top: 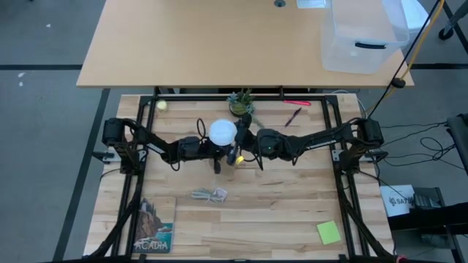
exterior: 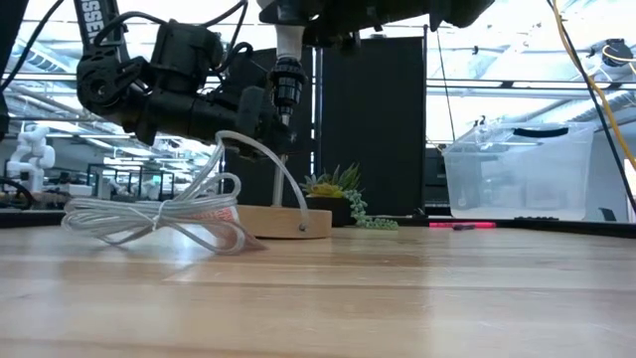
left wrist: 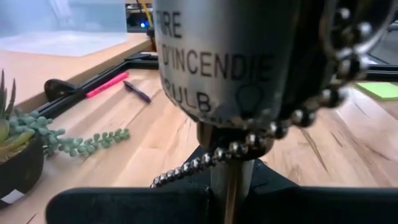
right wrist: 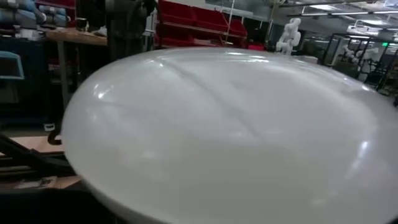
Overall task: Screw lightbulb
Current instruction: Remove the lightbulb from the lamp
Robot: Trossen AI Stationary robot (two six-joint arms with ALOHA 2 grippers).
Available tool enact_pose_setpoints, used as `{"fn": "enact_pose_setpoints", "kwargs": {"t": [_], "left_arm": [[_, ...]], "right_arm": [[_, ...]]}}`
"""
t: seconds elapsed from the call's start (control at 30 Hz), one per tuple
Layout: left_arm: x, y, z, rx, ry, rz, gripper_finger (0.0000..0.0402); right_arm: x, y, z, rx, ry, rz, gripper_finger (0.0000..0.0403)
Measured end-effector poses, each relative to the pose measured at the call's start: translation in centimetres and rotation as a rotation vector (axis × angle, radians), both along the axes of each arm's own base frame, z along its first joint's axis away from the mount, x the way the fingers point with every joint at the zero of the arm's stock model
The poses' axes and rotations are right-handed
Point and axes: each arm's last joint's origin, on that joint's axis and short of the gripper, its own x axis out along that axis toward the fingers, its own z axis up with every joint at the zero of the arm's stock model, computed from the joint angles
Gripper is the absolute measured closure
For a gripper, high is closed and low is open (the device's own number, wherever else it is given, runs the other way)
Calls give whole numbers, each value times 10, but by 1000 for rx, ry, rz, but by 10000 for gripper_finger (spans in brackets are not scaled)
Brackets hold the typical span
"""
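Note:
The lightbulb's white globe point(top: 223, 131) point(right wrist: 224, 137) sits on top of a metal lamp socket point(exterior: 288, 85) point(left wrist: 230, 56) with a bead chain point(left wrist: 249, 143). The socket stands on a thin stem above a round wooden base point(exterior: 283, 221), which rests on the table. My left gripper point(left wrist: 230, 202) point(top: 216, 150) comes from the table's left and is shut on that stem. My right gripper point(top: 243, 139) comes from the right, level with the globe and open. Its fingers stand close beside the globe; whether they touch it does not show. My left gripper pinches the lamp's thin brass stem point(left wrist: 231, 183) just under the socket, between its two fingers. The fingers come in about level from the table's left and lie across the stem. The lamp stands upright with its wooden base on the table.
A coiled white cord point(exterior: 149, 214) point(top: 210, 194) lies nearer the front edge. A potted succulent point(top: 241, 104) point(left wrist: 18, 162), a pink pen point(top: 296, 103) and a dark pen point(top: 292, 117) lie behind the lamp. A book point(top: 153, 226) and a green note point(top: 329, 232) are near the front.

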Motion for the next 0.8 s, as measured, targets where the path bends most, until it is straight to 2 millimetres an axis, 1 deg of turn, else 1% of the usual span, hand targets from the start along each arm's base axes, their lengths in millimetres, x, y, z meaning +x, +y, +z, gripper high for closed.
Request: {"fn": "enact_pose_setpoints", "kwargs": {"t": [0.1, 0.27, 0.37, 0.43, 0.57, 0.67, 0.8], "left_arm": [[0, -1, 0, -6, 2, -35, 379], [0, -2, -2, 12, 18, -86, 379], [-1, 0, -3, 20, 29, -121, 379], [-1, 1, -3, 14, 30, -152, 379], [-1, 1, -3, 19, 30, -161, 379], [-1, 0, -3, 17, 29, -190, 379], [-1, -2, -2, 12, 15, -270, 379]], "right_arm": [[0, 0, 0, -8, 4, 2, 123], [1, 1, -2, -23, 16, 48, 181], [1, 2, -2, -42, 26, 69, 206], [1, 2, -3, -58, 33, 74, 212], [1, 2, -4, -86, 53, 86, 214], [1, -1, -4, -91, 55, 138, 215], [0, -8, -3, -97, 74, 218, 216]]}}
